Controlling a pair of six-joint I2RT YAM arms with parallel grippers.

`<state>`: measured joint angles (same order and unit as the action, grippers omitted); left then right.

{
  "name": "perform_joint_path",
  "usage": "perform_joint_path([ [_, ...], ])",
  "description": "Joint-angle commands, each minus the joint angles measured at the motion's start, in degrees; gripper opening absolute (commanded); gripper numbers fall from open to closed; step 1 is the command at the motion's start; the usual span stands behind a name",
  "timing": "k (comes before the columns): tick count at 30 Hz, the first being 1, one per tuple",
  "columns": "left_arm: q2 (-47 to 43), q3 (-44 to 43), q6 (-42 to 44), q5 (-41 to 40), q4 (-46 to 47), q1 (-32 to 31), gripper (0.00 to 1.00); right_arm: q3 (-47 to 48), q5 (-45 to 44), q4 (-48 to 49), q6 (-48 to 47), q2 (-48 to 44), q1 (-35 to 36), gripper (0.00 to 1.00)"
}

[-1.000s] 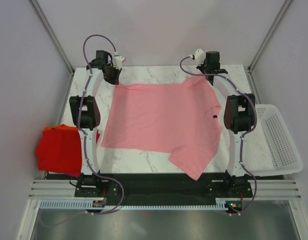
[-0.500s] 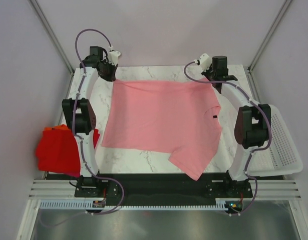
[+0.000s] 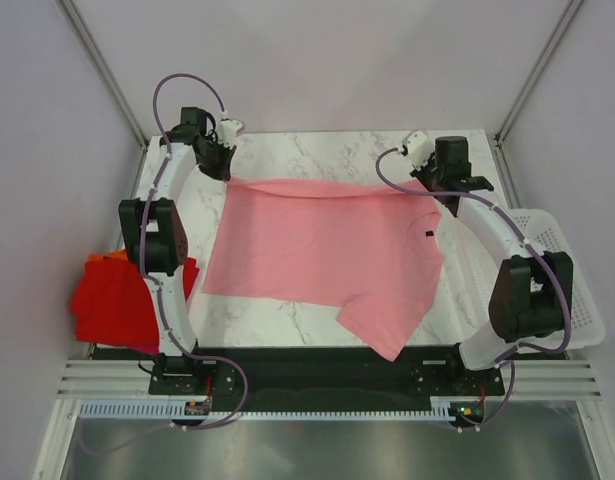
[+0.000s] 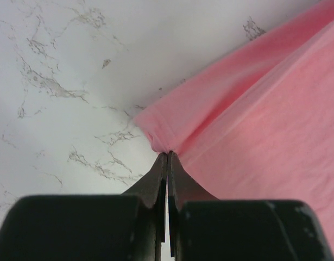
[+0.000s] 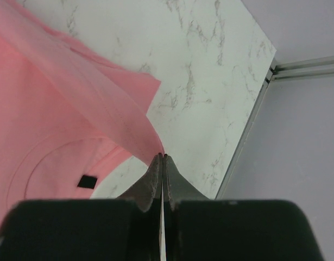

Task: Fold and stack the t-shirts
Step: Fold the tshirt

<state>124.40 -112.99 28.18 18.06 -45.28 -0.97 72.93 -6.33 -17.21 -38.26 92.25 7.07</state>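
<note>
1. The pink shirt [image 3: 327,250] lies spread over the middle of the desk [image 3: 307,148], with its collar toward the right and one sleeve reaching the near edge. Its far edge is raised off the marble and hangs in a shallow line between the two grippers. The rest of the cloth rests flat.
2. The left gripper [image 4: 167,156] is pinched on the shirt's far left corner. In its wrist view the jaws meet with only a bunched tip of pink cloth between them.
3. The right gripper [image 5: 162,157] is clamped the same way on the far right edge, by the shoulder. The collar and its small black label lie just below the held fold.
4. The red shirt [image 3: 112,305] sits folded flat on the desk's near left corner. The orange shirt [image 3: 115,258] shows as a strip along the red one's far edge. It looks as if it lies underneath, though the overlap cannot be made out for certain.
5. Judged from this, two shirts are folded and stacked and the pink one is at its first fold. The far edge is lifted but not yet laid over. What remains is to carry that edge toward the near side, fold down to a rectangle and set it on the pile.
6. A white basket [image 3: 567,290] stands at the right edge of the desk, with the right arm passing over its near corner.
</note>
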Motion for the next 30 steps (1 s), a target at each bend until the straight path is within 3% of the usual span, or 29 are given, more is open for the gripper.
perform_joint_path([
  [1,-5.30,2.33,2.49,0.31,0.72,0.36,0.02,-4.44,0.97,-1.33,1.52,-3.82,1.10,0.00],
  [19,-13.13,20.61,5.39,-1.36,1.50,0.45,0.02,-17.89,3.95,-6.69,3.46,-14.90,3.30,0.00],
  [24,-13.66,24.75,4.95,-1.80,2.39,0.62,0.02,-22.12,8.33,-10.03,4.16,-17.71,3.91,0.00],
  [25,-13.40,24.75,4.69,-1.98,2.39,0.62,0.09,-23.26,9.31,-11.16,3.90,-17.72,4.00,0.14],
  [26,-13.04,24.23,3.64,-2.42,2.39,0.62,0.12,-23.35,10.01,-11.44,4.16,-17.72,4.00,0.21],
  [27,-12.87,23.61,2.94,-2.59,2.30,0.62,0.14,-23.09,10.11,-11.35,4.68,-17.28,4.00,0.25],
  [28,-12.34,18.73,0.49,-2.33,2.47,0.71,0.27,-18.83,10.54,-9.35,7.47,-16.23,2.96,0.29],
  [30,-11.29,17.03,-0.05,-2.33,2.65,0.62,0.31,-15.90,10.37,-7.50,8.28,-14.47,2.69,0.34],
])
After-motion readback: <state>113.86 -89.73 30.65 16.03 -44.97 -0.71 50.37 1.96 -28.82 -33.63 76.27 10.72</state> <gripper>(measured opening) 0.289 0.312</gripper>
